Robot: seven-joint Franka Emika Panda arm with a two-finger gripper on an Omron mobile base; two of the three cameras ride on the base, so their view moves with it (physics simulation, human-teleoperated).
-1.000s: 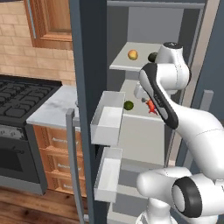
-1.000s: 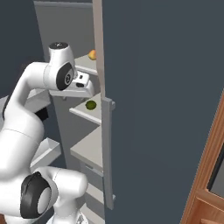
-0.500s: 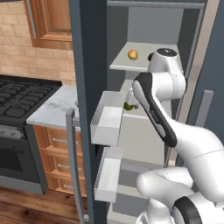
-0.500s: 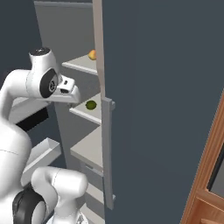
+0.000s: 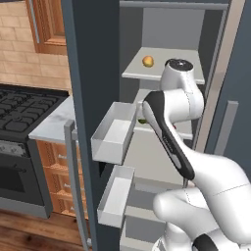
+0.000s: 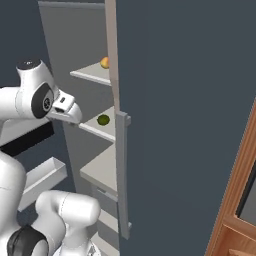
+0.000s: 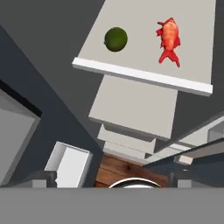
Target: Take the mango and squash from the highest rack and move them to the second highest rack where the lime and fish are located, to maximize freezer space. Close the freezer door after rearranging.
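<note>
Arm swung left off shelf; lime (image 7: 116,39), fish (image 7: 169,38) apart; finger state unclear.

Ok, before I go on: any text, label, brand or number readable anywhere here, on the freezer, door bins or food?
None. The freezer, freezer door and its bins are plain, and the lime, fish and mango carry no lettering.
</note>
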